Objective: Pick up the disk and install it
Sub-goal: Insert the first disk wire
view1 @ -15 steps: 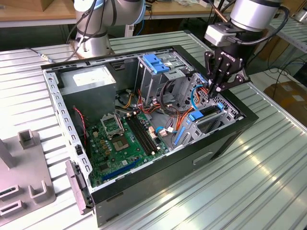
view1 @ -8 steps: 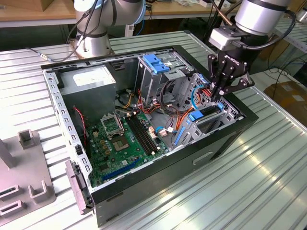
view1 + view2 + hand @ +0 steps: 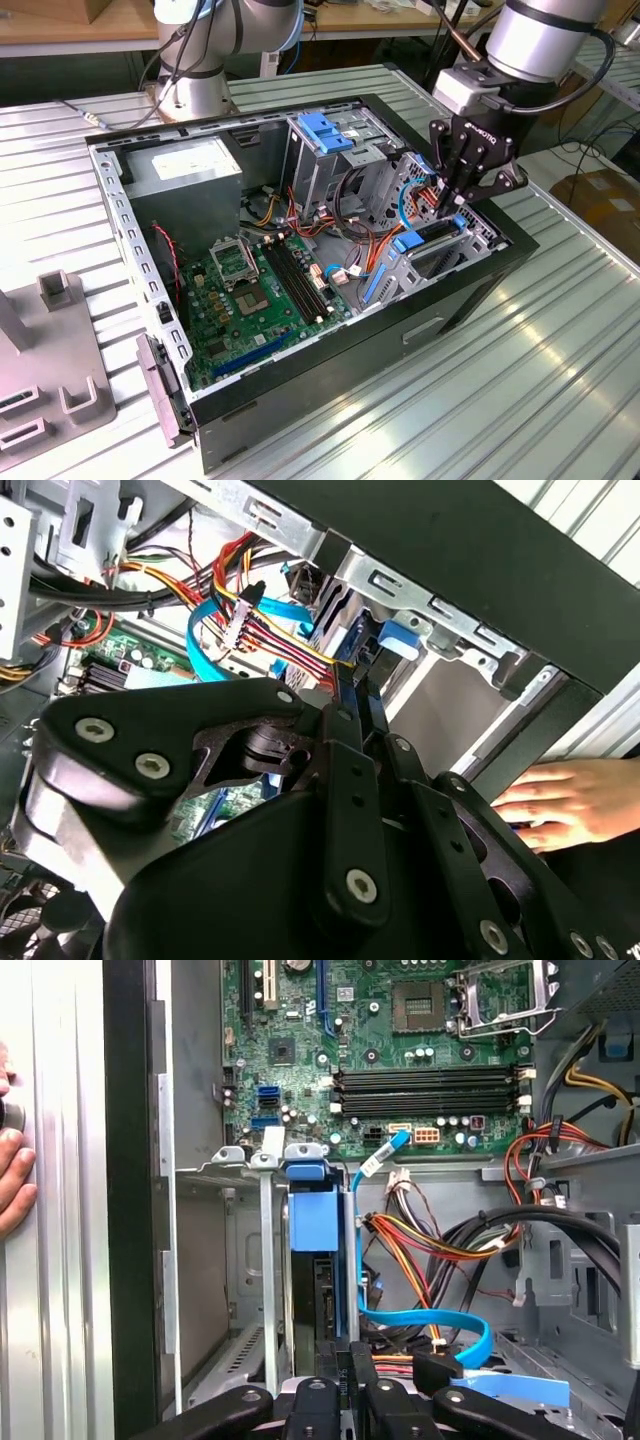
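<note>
Here the open PC case [image 3: 480, 270] is the landmark. Going left to right in the exterior view: a grey fixture [image 3: 50, 380] lies well clear of the case's front end, the power supply [image 3: 190, 165] sits in its far corner, the motherboard [image 3: 260, 285] lies on its floor, and the gripper [image 3: 452, 200] hangs over the drive bay at its right end.

The disk [image 3: 425, 245] stands on edge in that bay, blue frame showing, partly down between the metal rails. In the first wrist view it is the blue-capped slab [image 3: 313, 1225] between 2 rails, beside a blue data cable [image 3: 400, 1310].

The fingers look pressed together at the disk's top edge, in both wrist views; whether they pinch it or just push I cannot tell.

A hand [image 3: 570, 800] is a little way off the case's outer wall.

Risks, as I judge them: the disk could jam if tilted against a rail, cables could snag underneath, and the hand is close.
</note>
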Action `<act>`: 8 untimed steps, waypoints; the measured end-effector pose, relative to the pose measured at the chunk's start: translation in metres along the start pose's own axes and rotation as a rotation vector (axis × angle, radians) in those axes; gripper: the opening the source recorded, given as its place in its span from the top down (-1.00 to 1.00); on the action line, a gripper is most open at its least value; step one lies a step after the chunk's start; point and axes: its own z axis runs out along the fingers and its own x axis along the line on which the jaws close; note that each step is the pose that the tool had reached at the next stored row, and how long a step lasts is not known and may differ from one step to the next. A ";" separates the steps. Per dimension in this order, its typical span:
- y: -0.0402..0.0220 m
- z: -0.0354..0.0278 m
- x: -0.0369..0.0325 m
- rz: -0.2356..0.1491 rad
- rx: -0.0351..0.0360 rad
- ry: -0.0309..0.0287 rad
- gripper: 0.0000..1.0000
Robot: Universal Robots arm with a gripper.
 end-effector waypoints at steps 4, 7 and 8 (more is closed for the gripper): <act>0.0004 0.0007 0.0000 -0.004 0.0009 0.0001 0.67; 0.0005 0.0008 0.0000 -0.004 0.0009 0.0000 0.67; 0.0005 0.0008 0.0001 -0.004 0.0009 0.0000 0.67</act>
